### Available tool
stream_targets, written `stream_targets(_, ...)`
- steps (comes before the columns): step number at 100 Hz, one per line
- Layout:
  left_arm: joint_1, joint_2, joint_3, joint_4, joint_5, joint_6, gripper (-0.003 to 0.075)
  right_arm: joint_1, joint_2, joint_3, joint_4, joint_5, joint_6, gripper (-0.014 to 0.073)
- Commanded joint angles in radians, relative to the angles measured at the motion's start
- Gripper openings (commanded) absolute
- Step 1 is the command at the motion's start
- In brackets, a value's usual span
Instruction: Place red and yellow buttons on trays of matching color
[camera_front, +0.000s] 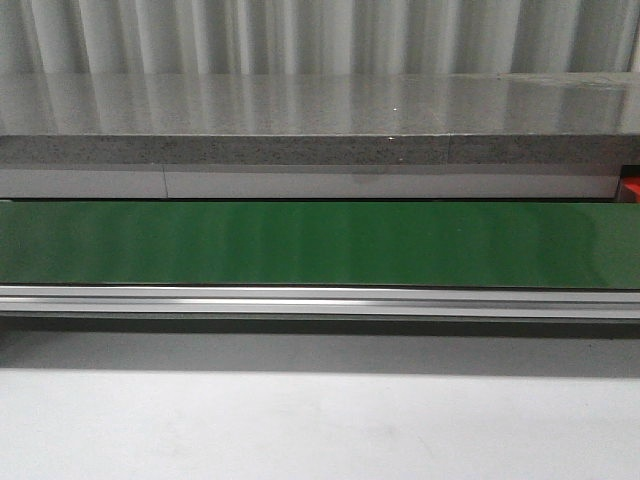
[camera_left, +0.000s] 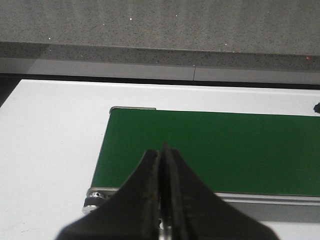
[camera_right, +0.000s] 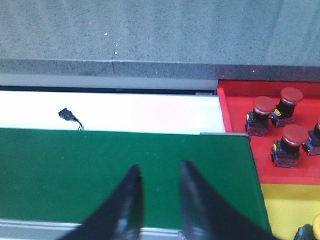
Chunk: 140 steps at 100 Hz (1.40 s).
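No button lies on the green belt (camera_front: 320, 243) in any view, so the step in hand is waiting. Doing it well means keeping both arms poised over their ends of the belt and reaching only once a button arrives and its colour is plain.

The left gripper (camera_left: 163, 150) hangs over the belt's left end with its jaws closed on nothing; they would need to open before any pick. The right gripper (camera_right: 159, 180) hovers over the right end, jaws parted and empty.

Just past that end sits the red tray (camera_right: 235, 107), holding three red buttons (camera_right: 289, 146) in full view, with a fourth cut off at the frame edge. The yellow tray (camera_right: 285, 205) is nearer; a yellow button (camera_right: 314, 227) shows only partly in the corner.

Both trays are almost wholly outside the front view. A small black part (camera_right: 66, 114) on the white worktop (camera_right: 150, 112) is probably a wired connector.
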Motion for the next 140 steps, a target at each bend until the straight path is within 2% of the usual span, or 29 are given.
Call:
stream_targets(1, -0.009, 0.005, -0.025, -0.005, -0.082, -0.001, -0.0020, 0.004, -0.040, 0.006, -0.010, -0.088, -0.012, -0.0041)
stream_targets(3, -0.009, 0.005, -0.025, -0.005, -0.082, -0.001, -0.0020, 0.004, -0.046, 0.012, -0.010, -0.090, -0.012, -0.0072)
stream_targets(81, -0.009, 0.005, -0.025, -0.005, -0.082, -0.001, -0.0020, 0.004, -0.058, 0.025, -0.018, -0.119, -0.012, -0.0067)
stream_targets(107, -0.009, 0.005, -0.025, -0.005, -0.082, -0.001, -0.0020, 0.004, -0.203, 0.196, -0.018, -0.319, 0.011, -0.0067)
stream_targets(140, -0.009, 0.005, -0.025, -0.005, -0.082, -0.001, -0.0020, 0.002, -0.433, 0.423, 0.030, -0.387, 0.011, -0.0067)
